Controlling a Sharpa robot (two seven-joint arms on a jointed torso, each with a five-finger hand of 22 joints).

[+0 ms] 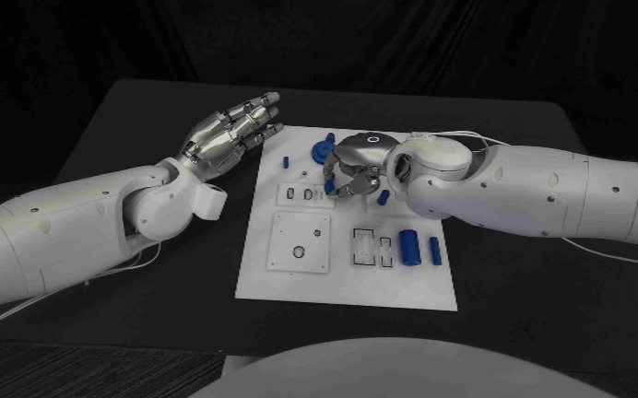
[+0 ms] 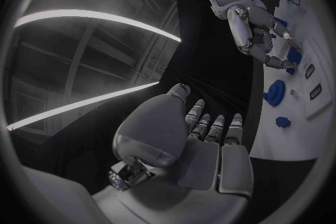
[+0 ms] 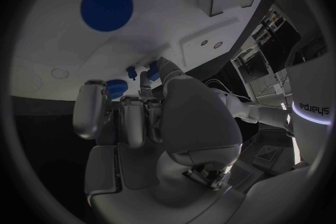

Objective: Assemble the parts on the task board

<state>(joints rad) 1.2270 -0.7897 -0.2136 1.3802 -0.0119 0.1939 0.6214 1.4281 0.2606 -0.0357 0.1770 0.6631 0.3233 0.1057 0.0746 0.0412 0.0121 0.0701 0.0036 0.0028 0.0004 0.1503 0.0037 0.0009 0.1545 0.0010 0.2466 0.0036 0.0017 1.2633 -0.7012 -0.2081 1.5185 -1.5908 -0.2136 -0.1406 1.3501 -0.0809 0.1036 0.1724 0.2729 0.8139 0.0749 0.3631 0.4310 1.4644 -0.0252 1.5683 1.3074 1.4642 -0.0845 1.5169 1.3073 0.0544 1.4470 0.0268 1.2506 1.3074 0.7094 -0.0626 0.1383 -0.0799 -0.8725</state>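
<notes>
The white task board point(image 1: 348, 274) lies in the middle of the black table. My right hand point(image 1: 354, 169) is bent down over the board's far half, its fingers curled but opening, well above the plate. A round blue part point(image 1: 324, 151) stands right behind that hand. A blue peg point(image 1: 384, 198) stands beside the wrist, and it looms large as the blue peg point(image 3: 106, 6) in the right wrist view. A blue cylinder point(image 1: 409, 244) and a thin blue pin point(image 1: 433, 250) lie at the board's right. My left hand point(image 1: 237, 131) hovers open and empty, off the board's far left corner.
Rectangular pockets point(image 1: 301, 241) and narrow slots point(image 1: 372, 246) are set into the board's near half. A small blue piece point(image 1: 285, 162) sits near the far left edge. Bare black table point(image 1: 532, 260) lies on both sides of the board, and a white cable point(image 1: 466, 136) runs behind my right arm.
</notes>
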